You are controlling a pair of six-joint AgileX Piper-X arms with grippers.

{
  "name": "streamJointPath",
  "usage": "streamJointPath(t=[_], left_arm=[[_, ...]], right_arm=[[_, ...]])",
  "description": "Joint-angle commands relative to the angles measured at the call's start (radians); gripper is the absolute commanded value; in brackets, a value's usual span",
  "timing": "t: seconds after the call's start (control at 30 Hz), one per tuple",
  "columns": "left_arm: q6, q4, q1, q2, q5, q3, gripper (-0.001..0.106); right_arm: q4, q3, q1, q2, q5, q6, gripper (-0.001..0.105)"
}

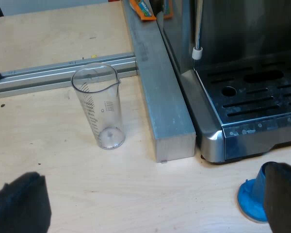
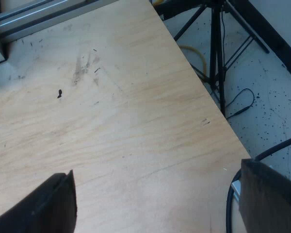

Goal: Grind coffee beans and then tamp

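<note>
A clear measuring glass [image 1: 99, 107] stands upright on the wooden table, beside a long aluminium bar [image 1: 162, 92]. The espresso machine [image 1: 247, 58] shows its metal drip tray [image 1: 254, 104] and a steam wand [image 1: 198, 34] with a white tip. A blue tamper [image 1: 250, 196] sits on the table by the drip tray's corner, partly hidden behind one finger [image 1: 283, 199] of my left gripper [image 1: 150, 208]. That gripper is open and holds nothing. My right gripper [image 2: 157, 204] hovers open over bare wood near the table's edge [image 2: 208, 97].
An aluminium rail [image 1: 63, 73] crosses the table behind the glass and meets the bar. An orange packet [image 1: 143, 9] lies on the bar's far end. Past the table's edge, a black tripod [image 2: 216, 43] and cables stand on a speckled floor [image 2: 271, 97].
</note>
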Motion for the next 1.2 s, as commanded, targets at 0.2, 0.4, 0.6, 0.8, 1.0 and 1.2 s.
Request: streamJointPath(t=[0.2,0.4,0.6,0.8,1.0,1.2], left_arm=[[-0.011,-0.015,-0.002,-0.141,-0.009,0.0,0.09],[-0.011,-0.015,-0.002,-0.141,-0.007,0.0,0.09],[-0.011,-0.015,-0.002,-0.141,0.096,0.0,0.09],[-0.011,-0.015,-0.002,-0.141,0.244,0.0,0.09],[-0.011,-0.015,-0.036,-0.127,0.307,-0.002,0.09],[0.011,-0.035,-0.141,-0.088,0.328,-0.002,0.09]], right_arm=[[0.001,-0.008,0.002,-0.043,0.006,-0.004,0.07],[0.001,-0.008,0.002,-0.043,-0.006,-0.004,0.07],[0.001,-0.008,0.002,-0.043,-0.048,-0.009,0.07],[-0.02,-0.019,0.002,-0.03,-0.298,-0.089,0.07],[-0.007,-0.109,0.002,0.073,-0.421,-0.095,0.07],[0.001,-0.219,0.048,0.221,-0.496,-0.1,0.07]])
